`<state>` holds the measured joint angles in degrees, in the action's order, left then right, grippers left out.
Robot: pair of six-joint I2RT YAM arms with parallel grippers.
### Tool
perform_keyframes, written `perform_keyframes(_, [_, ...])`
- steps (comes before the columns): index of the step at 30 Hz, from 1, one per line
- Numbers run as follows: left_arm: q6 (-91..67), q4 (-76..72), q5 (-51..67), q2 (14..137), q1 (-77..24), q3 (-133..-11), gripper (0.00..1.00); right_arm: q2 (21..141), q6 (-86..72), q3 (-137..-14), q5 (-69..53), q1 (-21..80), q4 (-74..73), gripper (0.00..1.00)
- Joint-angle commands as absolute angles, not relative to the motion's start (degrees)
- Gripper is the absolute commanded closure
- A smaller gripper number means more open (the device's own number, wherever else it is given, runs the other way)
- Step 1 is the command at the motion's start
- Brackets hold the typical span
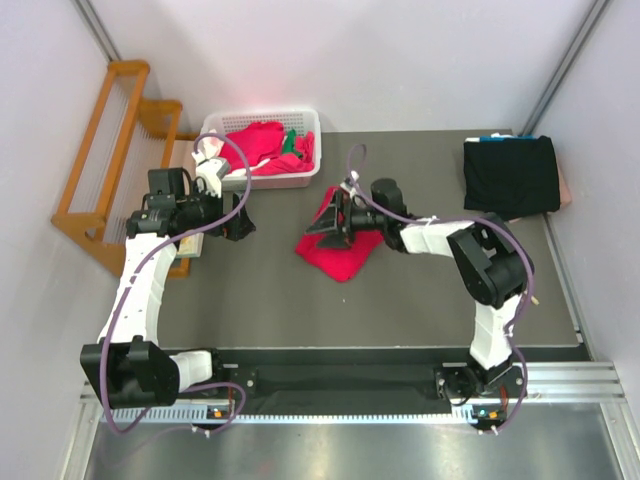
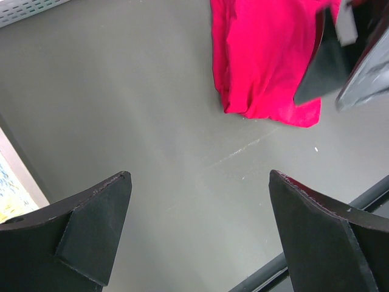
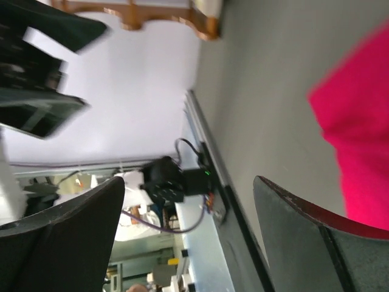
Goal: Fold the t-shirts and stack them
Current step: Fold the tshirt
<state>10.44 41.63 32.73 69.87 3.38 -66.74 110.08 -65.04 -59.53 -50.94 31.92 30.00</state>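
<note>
Top external view: a crumpled red t-shirt (image 1: 345, 258) lies mid-table (image 1: 420, 300), its long axis running toward the basket (image 1: 285, 181). The right fingers (image 3: 316, 243), spread wide and empty, hover at its left edge. The left fingers (image 2: 91, 237), equally open and empty, sit well left.

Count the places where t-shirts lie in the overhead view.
3: one red shirt mid-table, a black folded pile far right, a red heap in the basket; piles may hide more shirts.
</note>
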Motion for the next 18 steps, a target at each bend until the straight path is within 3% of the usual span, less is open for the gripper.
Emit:
perform_keyframes(1, [10.5, 41.2, 33.0, 68.4, 3.8, -68.0, 0.01, 113.3, -69.4, -66.4, -51.7, 31.4, 34.7, 0.14])
perform_keyframes(13, [11.0, 41.9, 32.9, 68.6, 3.8, -69.4, 0.01, 130.8, -73.7, -68.6, -49.8, 30.9, 41.1, 0.16])
perform_keyframes(18, [11.3, 42.1, 32.9, 68.7, 3.8, -69.3, 0.01, 128.4, -65.4, -70.0, -49.7, 30.7, 33.4, 0.15])
